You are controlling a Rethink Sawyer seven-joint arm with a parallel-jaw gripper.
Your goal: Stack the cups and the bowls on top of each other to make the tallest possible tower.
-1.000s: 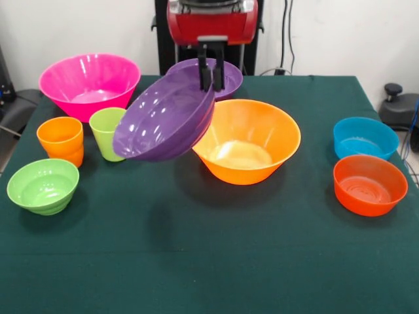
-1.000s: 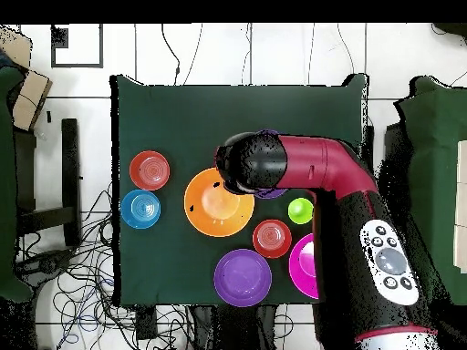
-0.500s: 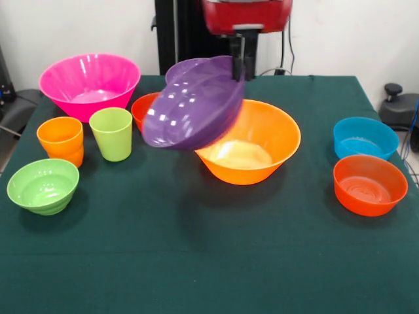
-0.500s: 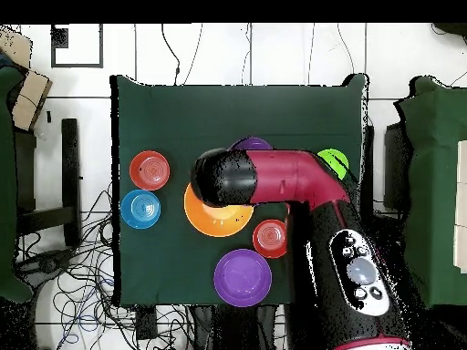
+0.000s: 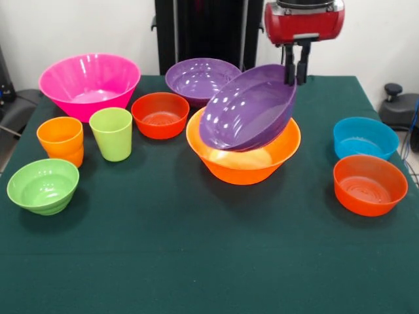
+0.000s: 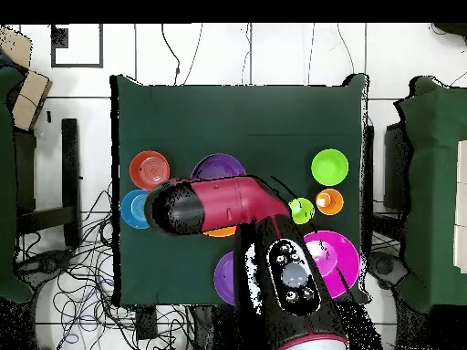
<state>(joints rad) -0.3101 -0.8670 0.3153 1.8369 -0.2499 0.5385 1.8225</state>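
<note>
Gripper (image 5: 295, 73): I see it pinching the rim of a purple bowl (image 5: 252, 112).
Bowl: tilted, held over the yellow-orange bowl (image 5: 243, 160).

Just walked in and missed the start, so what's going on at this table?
The robot's gripper holds a purple bowl by its rim, tilted over the large orange bowl, apparently about to nest it there. Nothing else is stacked yet: the pink bowl, a second purple bowl, two red-orange bowls, the blue bowl, the small green bowl and the orange cup and green cup stand separately on the green table.
</note>
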